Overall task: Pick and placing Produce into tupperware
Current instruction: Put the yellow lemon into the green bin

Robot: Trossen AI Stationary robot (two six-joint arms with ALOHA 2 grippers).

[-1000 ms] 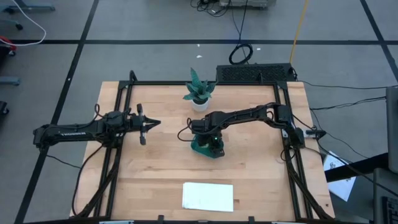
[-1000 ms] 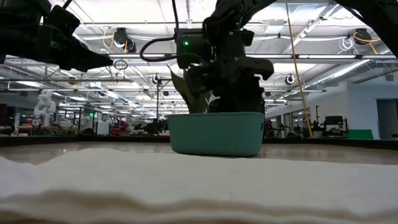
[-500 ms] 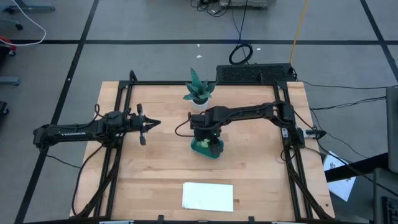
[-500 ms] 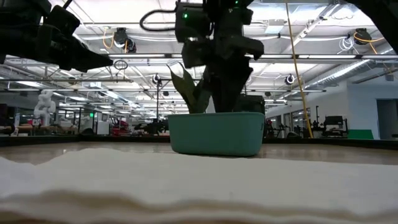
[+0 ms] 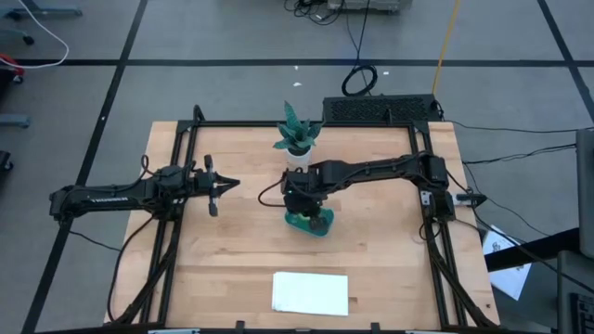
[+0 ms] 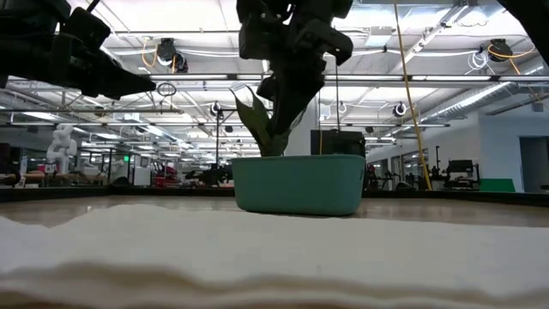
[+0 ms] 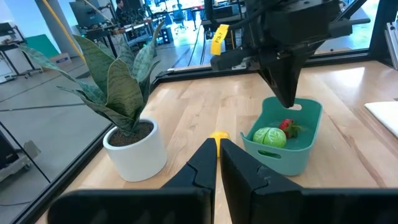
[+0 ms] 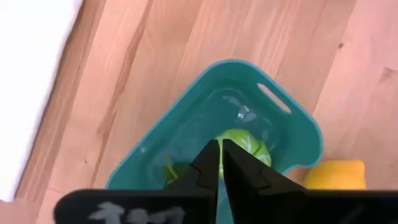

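Note:
The teal tupperware stands mid-table. In it lie the round light-green piece and the small dark red piece. The yellow lemon-like piece rests on the wood just outside the tupperware's wall; in the left wrist view it shows as a yellow spot behind my own fingers. My right gripper hangs shut above the tupperware, pointing steeply down, with nothing between its fingers. My left gripper waits shut at the table's left, well off the produce.
A spiky potted plant in a white pot stands just beyond the tupperware, toward the far edge. A flat white sheet lies by the near edge. A black frame borders the wooden top; bare wood lies between the sheet and the tupperware.
My right gripper has risen out of the tupperware and tipped more steeply downward. Its fingers, spread wide inside the container a second ago, have shut on nothing. The tupperware has stayed in place.

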